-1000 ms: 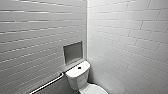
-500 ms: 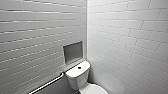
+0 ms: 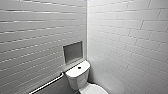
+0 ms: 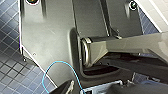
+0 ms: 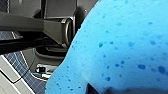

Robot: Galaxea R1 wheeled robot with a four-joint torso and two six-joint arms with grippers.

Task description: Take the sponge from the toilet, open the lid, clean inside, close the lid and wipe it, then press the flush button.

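Sponge (image 5: 120, 50) appears clamped in right gripper (image 5: 105, 90); left gripper (image 4: 96, 89) state cannot be told. Lid (image 3: 96, 89) lies shut on toilet (image 3: 78, 75): lifting likely wants a square, low approach.

I see the toilet (image 3: 78, 77) low in the corner in the head view, white and glossy, with a dark round button (image 3: 79, 67) on its rounded tank top. The lid (image 3: 95, 89) looks down over the bowl. The sponge (image 5: 120, 47), bright blue and speckled with pores, looms against my right wrist camera.
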